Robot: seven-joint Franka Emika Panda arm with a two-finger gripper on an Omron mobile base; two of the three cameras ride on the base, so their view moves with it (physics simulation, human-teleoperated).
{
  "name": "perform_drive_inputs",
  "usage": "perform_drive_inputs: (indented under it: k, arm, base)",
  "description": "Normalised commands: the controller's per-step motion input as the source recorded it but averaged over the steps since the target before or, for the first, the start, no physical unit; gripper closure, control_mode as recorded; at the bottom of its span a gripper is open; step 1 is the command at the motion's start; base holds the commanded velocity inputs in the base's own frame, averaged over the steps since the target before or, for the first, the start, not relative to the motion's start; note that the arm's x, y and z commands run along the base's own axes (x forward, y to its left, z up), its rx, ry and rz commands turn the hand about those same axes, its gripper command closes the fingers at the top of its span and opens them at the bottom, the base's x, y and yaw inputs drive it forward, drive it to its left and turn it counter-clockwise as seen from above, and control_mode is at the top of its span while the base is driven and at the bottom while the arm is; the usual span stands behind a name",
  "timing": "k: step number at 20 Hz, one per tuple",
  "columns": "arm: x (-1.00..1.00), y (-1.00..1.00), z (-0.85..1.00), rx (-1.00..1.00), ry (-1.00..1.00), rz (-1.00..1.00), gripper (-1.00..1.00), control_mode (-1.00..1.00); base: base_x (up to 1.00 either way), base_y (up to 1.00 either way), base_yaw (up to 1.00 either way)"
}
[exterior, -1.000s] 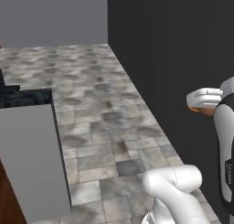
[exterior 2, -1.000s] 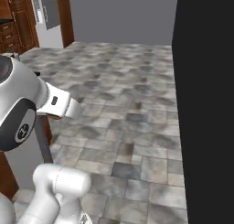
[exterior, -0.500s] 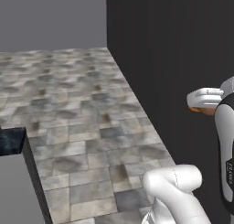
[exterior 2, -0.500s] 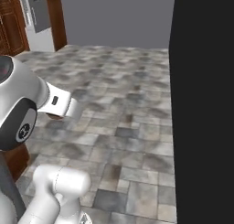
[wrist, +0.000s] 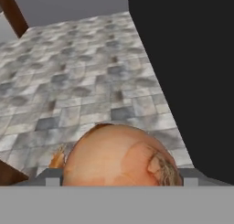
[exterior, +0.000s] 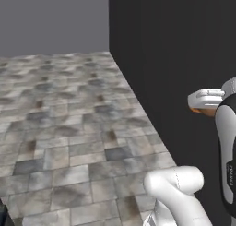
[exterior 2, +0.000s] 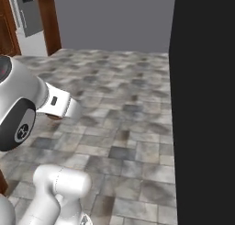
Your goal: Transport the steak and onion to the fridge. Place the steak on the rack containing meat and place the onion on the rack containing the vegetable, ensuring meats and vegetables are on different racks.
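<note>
Hand cam: onion (wrist: 119, 155) sits right between the jaws, filling the gap; finger tips mostly hidden behind it, only small grey bits show at either side low down; jaws spread to about the onion's width and closed onto it, so it's gripped. Tan-orange skin, papery streaked patch on its right side; small orange scrap peeks out at its lower left, can't tell what that is.

Beyond the jaws: grey stone-tile floor (wrist: 82, 77); tall black panel (wrist: 183, 58) ahead-right of the jaws, running back to a grey wall (wrist: 68, 3); brown wood post (wrist: 13, 13) far ahead-left.

Left base cam: gripper (exterior: 203, 110) at frame right, just in front of the black panel, w/ a sliver of orange under the white hand = the onion; jaws themselves not resolvable here. Right base cam: white hand housing low left over the floor, orange-brown bit just under it; wood frame (exterior 2: 48, 17) and grey-and-white fridge top left.
</note>
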Motion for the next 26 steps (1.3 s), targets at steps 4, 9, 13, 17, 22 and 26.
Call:
perform_drive_inputs:
  k: [4, 9, 13, 17, 22, 26]
  arm:
    - [0.00, 0.00, 0.00, 0.00, 0.00, 0.00, 1.00, 1.00]
    - [0.00, 0.00, 0.00, 0.00, 0.00, 0.00, 1.00, 1.00]
    - [0.00, 0.00, 0.00, 0.00, 0.00, 0.00, 1.00, 1.00]
    - [0.00, 0.00, 0.00, 0.00, 0.00, 0.00, 1.00, 1.00]
    - [0.00, 0.00, 0.00, 0.00, 0.00, 0.00, 1.00, 1.00]
    - [0.00, 0.00, 0.00, 0.00, 0.00, 0.00, 1.00, 1.00]
  base:
    - [1.00, 0.18, -0.01]
    - [1.00, 0.60, 0.00]
    - [1.00, 0.99, 0.00]
    - [1.00, 1.00, 0.00]
    - [1.00, 0.87, 0.00]
    - [1.00, 0.40, 0.00]
